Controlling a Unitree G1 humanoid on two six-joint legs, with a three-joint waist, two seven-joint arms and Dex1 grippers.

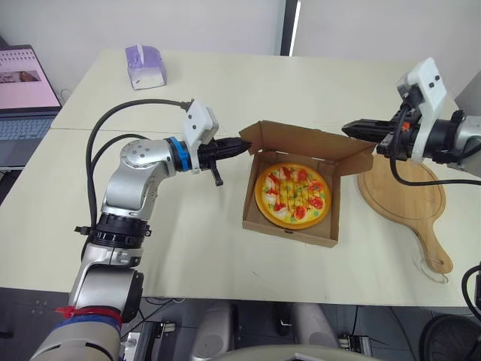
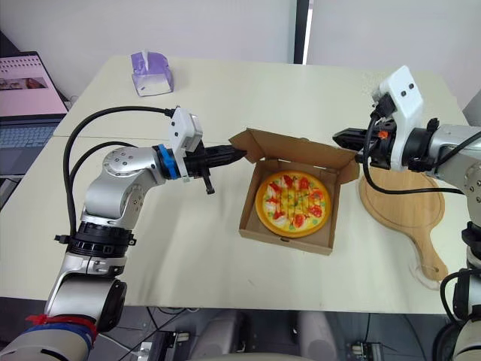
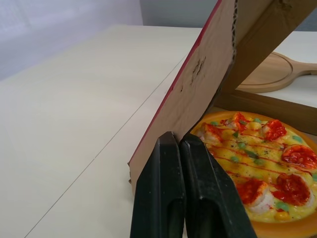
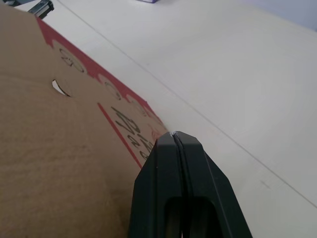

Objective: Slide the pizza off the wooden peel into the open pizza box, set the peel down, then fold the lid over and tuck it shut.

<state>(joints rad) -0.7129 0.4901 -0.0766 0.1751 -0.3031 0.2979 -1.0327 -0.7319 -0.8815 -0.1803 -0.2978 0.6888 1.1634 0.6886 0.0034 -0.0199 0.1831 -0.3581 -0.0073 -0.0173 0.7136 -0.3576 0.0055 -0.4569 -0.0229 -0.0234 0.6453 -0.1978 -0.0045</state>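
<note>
The pizza lies in the cardboard box at the table's middle. The lid stands half raised along the box's far side, leaning over the pizza. My left gripper is shut, its tips against the lid's left side flap. At the lid's right corner my right gripper is also shut, its tips resting by the lid's printed outer face. The wooden peel lies flat on the table right of the box, bare.
A purple tissue box sits at the table's far left. A laptop stands open on a surface beyond the table's left edge. The peel's handle reaches toward the near right table edge.
</note>
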